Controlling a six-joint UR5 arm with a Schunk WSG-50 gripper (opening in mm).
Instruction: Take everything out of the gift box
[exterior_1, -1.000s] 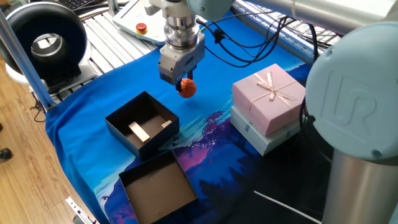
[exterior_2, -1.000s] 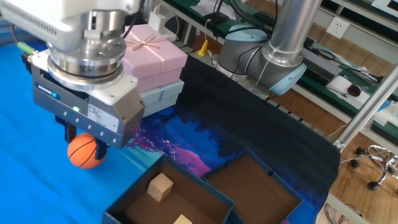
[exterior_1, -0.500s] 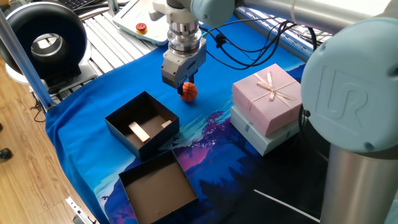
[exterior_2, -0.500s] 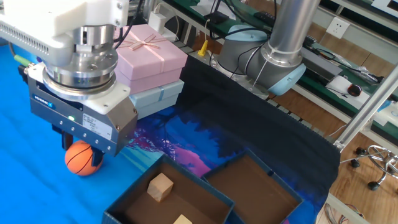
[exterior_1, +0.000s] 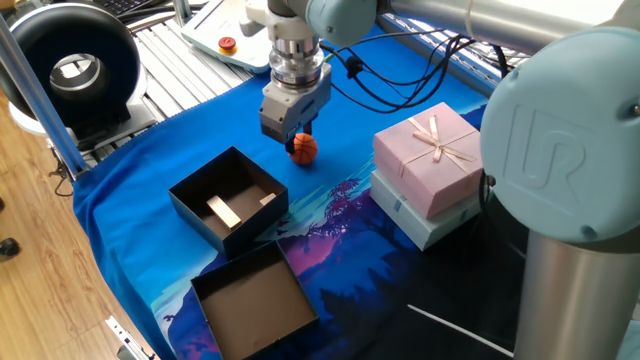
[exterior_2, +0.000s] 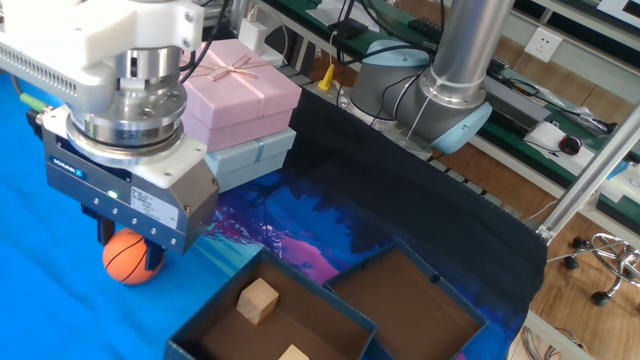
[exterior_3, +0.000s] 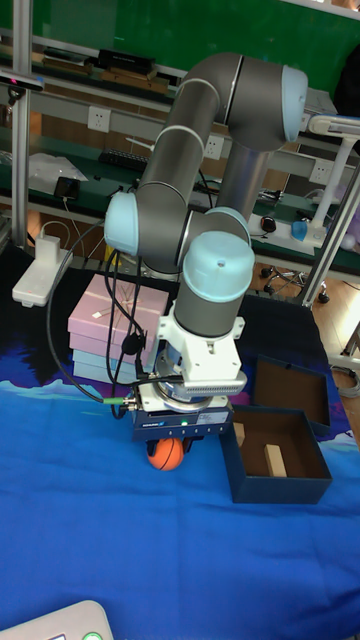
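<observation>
So the gripper (exterior_1: 301, 141) is clamped on the little orange ball (exterior_1: 303, 148), right down at the blue cloth (exterior_1: 150, 150). At about 8 o'clock from it sits the black gift box (exterior_1: 228, 200), cube (exterior_2: 259, 299) and wooden bar (exterior_1: 224, 211) inside.

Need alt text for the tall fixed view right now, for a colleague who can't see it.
The gripper hangs low over the blue cloth with the orange ball at its jaws, left of the gift box. Two pale wooden pieces lie inside the box; a pink box sits behind.
</observation>
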